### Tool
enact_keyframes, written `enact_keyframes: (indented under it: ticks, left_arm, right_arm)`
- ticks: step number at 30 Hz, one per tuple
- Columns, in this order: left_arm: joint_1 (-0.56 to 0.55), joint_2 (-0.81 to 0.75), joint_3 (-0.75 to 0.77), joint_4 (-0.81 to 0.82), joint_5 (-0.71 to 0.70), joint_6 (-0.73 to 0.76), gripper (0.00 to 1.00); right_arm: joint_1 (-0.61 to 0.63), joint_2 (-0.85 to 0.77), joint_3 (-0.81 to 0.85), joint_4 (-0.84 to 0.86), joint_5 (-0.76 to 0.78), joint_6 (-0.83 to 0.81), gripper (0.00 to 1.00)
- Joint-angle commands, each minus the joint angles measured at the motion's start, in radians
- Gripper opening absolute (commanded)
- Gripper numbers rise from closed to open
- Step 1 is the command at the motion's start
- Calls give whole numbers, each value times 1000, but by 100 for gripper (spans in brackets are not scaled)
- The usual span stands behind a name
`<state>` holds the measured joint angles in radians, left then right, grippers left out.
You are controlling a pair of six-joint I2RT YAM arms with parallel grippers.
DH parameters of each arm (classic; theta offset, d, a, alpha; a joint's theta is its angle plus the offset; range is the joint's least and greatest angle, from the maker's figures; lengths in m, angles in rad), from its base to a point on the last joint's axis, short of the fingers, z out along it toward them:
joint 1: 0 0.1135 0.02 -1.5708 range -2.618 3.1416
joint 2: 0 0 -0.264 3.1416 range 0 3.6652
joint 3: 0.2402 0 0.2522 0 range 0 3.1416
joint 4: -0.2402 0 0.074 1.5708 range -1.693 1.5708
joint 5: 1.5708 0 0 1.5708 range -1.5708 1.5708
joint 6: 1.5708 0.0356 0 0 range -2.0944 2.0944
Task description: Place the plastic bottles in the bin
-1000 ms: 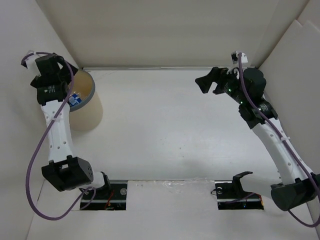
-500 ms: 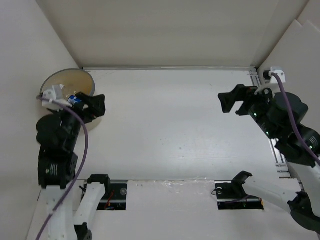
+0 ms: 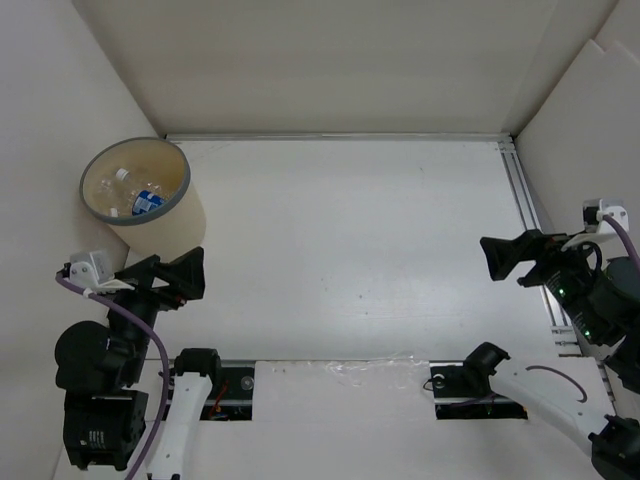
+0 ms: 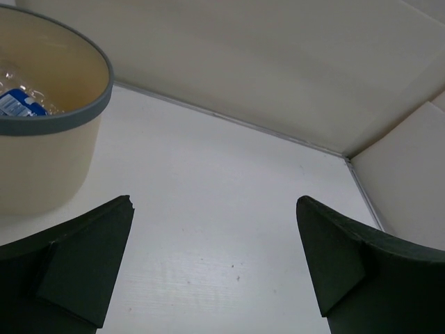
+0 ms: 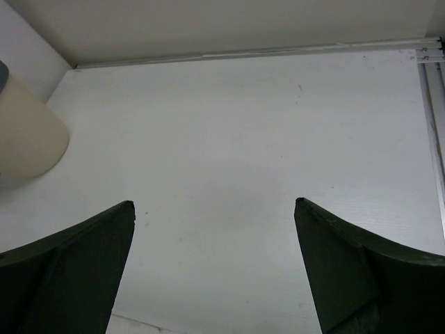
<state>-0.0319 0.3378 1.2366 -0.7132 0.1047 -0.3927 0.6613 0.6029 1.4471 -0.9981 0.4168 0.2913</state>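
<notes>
plastic bottles (image 3: 122, 186) lie inside the bin (image 3: 180, 235), which stands upright at the far left corner of the table (image 3: 350, 230), close to the left wall. top view: clear bodies bunched on the tan floor of the bin, and a blue-labelled bottle (image 3: 150, 199) lying toward its right side. can't tell the exact count, the clear ones blur together. left wrist view sees over the grey rim (image 4: 104, 90): blue label and some clear plastic against the inner wall, the rest is cut off by the frame edge.

left gripper (image 3: 195, 276) hovers near-left, just on the near side of the bin and apart from it, pointing toward the far right. fingers spread wide, nothing between them, only bare table in the gap in the wrist view (image 4: 214, 205).

right gripper (image 3: 503, 262) is at the right edge by the metal rail (image 3: 525, 215), well apart from the bin, pointing left across the table. fingers also wide apart and holding nothing (image 5: 213, 204). its wrist view shows the bin's cream wall at the far left of frame (image 5: 24, 136).
</notes>
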Motion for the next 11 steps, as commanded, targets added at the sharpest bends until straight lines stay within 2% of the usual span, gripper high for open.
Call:
enact_keyframes:
  ticks: [1, 11]
  left_arm:
    - [-5, -14, -45, 12, -5, 0, 100]
    - [-5, 6, -35, 54, -19, 0, 100]
  right_arm:
    - [8, -51, -13, -25, 43, 2, 100]
    - [8, -60, -13, -37, 63, 2, 100]
